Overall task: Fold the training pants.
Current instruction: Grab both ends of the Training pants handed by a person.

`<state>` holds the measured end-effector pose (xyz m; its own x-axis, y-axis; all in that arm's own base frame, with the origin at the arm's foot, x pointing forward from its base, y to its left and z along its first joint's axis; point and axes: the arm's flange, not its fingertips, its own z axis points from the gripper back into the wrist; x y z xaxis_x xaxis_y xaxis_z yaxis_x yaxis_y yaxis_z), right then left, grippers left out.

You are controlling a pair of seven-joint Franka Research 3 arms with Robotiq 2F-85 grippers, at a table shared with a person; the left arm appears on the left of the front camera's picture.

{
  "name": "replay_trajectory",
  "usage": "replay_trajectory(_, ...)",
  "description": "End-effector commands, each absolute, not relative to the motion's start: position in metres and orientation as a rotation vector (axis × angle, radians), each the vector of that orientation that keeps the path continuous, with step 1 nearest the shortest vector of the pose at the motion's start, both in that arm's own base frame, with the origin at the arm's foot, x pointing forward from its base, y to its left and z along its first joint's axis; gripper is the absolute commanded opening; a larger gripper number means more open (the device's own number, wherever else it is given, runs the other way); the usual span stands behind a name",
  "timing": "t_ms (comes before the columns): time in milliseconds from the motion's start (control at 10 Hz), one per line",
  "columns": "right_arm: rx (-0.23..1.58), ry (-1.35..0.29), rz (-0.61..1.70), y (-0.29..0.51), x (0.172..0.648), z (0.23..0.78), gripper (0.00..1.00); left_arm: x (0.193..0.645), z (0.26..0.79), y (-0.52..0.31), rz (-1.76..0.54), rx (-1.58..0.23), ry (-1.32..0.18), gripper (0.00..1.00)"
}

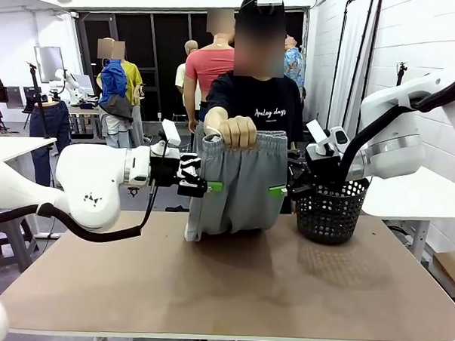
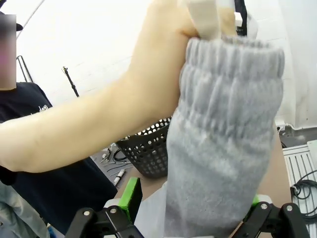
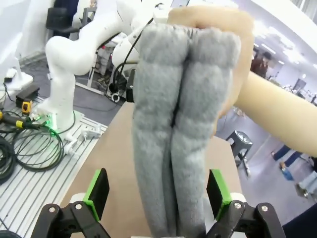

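Observation:
A person's hand (image 1: 237, 132) grips the light grey training pants (image 1: 238, 187) by the gathered waistband, so they hang bunched over the table's far side. My left gripper (image 1: 209, 187) is at their left edge and my right gripper (image 1: 280, 191) at their right edge, both open. In the left wrist view the training pants (image 2: 223, 148) hang between the green pads (image 2: 130, 195) of the left gripper (image 2: 193, 201). Seen from the right wrist, the training pants (image 3: 181, 124) drop between the spread fingers (image 3: 98, 192) of the right gripper (image 3: 158, 194). Neither gripper holds the fabric.
A black mesh basket (image 1: 331, 210) stands on the brown table (image 1: 230, 291) at the far right, just behind my right gripper; it is also in the left wrist view (image 2: 148, 153). The person stands at the far edge.

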<state>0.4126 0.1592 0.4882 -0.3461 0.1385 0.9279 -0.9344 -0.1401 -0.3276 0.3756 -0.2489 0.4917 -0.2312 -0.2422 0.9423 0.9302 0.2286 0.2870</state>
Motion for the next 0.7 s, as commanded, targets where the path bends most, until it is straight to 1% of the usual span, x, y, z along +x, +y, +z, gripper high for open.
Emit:
replay_trajectory(0,1.037,-1.317,1.606,0.1605,0.4131,0.4847,1.0,0.3715,0.4991,-0.2561,-1.268,-0.722,-1.368,1.0)
replay_trajectory(400,1.099,-1.322,1.565,0.1601,0.4105,0.4889,1.0,0.3708,0.5002,-0.2594,-1.211,-0.751,-1.371,1.0)
replay_trajectory(600,1.099,-1.326,1.549,0.1635,0.412,0.4909,1.0,0.3758,0.5008,-0.2633,-1.199,-0.748,-1.366,1.0)
